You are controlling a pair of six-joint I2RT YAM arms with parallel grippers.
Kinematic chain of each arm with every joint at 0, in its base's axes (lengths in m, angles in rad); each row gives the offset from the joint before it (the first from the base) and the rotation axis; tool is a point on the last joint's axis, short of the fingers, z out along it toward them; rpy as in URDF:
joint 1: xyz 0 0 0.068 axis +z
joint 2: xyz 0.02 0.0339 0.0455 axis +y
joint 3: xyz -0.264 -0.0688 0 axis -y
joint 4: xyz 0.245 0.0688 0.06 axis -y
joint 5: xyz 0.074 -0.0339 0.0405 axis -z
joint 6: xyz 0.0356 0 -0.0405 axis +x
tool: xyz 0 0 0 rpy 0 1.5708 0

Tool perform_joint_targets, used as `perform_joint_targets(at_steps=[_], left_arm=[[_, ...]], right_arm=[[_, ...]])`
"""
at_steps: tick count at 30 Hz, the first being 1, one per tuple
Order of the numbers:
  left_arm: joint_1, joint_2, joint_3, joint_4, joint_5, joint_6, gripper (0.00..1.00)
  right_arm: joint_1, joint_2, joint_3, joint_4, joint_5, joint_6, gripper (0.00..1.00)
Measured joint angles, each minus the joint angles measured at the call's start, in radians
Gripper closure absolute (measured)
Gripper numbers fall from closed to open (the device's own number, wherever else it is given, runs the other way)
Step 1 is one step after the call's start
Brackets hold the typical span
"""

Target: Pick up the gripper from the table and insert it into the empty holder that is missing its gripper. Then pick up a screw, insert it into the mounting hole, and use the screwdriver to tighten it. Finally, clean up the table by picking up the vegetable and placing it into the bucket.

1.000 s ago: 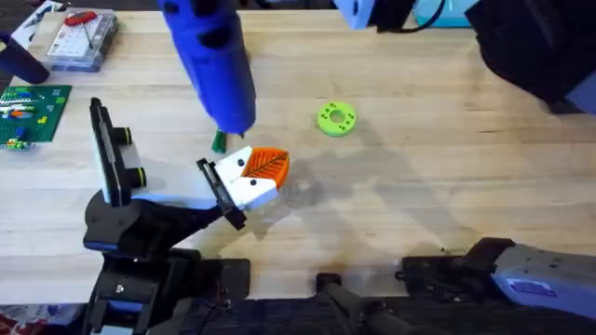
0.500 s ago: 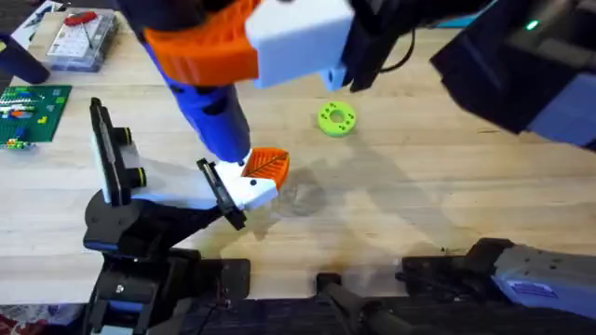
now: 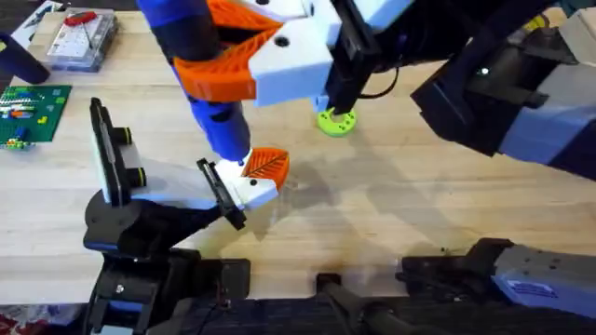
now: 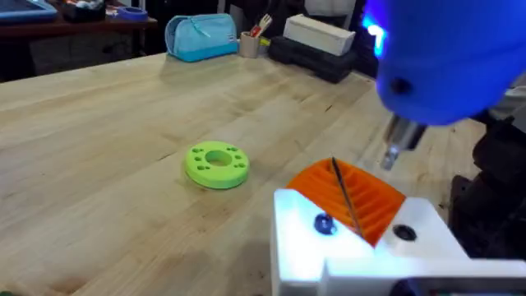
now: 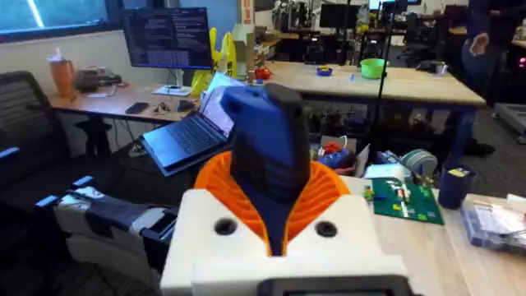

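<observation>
My right gripper [image 3: 203, 48], white with orange pads, hangs close under the overhead camera, shut on the thick blue screwdriver [image 3: 220, 119]. The right wrist view shows those pads [image 5: 329, 193] clasping the screwdriver [image 5: 267, 156]. Its metal tip [image 4: 393, 153] hovers just above the white-and-orange gripper [image 3: 253, 181] seated in the black clamp of the holder [image 3: 112, 163]. That seated gripper [image 4: 362, 222] lies at the bottom edge of the left wrist view, orange pads pressed together. A blue screw [image 4: 323, 224] sits in its white body beside a dark hole [image 4: 403, 233]. The vegetable and bucket are out of view.
A lime-green disc with holes [image 3: 337, 119] lies on the wooden table beyond the holder. A clear box with a red-handled tool [image 3: 82, 37] and a green board [image 3: 33, 107] sit at the far left. A blue pouch [image 4: 200, 37] stands at the table's far edge.
The right gripper has come in under the overhead camera with the screwdriver. The screwdriver's tip has moved down towards the seated gripper. The holder and green disc have stayed put.
</observation>
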Motion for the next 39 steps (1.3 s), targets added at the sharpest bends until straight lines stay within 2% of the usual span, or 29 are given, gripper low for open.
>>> perform_joint_targets(at_steps=[11, 24, 39], left_arm=[[0.000, 0.000, 0.000, -0.003, -0.007, 0.005, 0.988], [0.000, 0.000, 0.000, -0.005, -0.006, 0.098, 0.988], [0.000, 0.000, 0.000, -0.005, -0.005, 0.109, 0.988]], right_arm=[[0.000, 0.000, 0.000, 0.046, 0.011, 0.000, 0.955], [0.000, 0.000, 0.000, 0.043, 0.011, 0.001, 0.955], [0.007, 0.000, -0.034, 0.046, 0.015, 0.000, 0.954]])
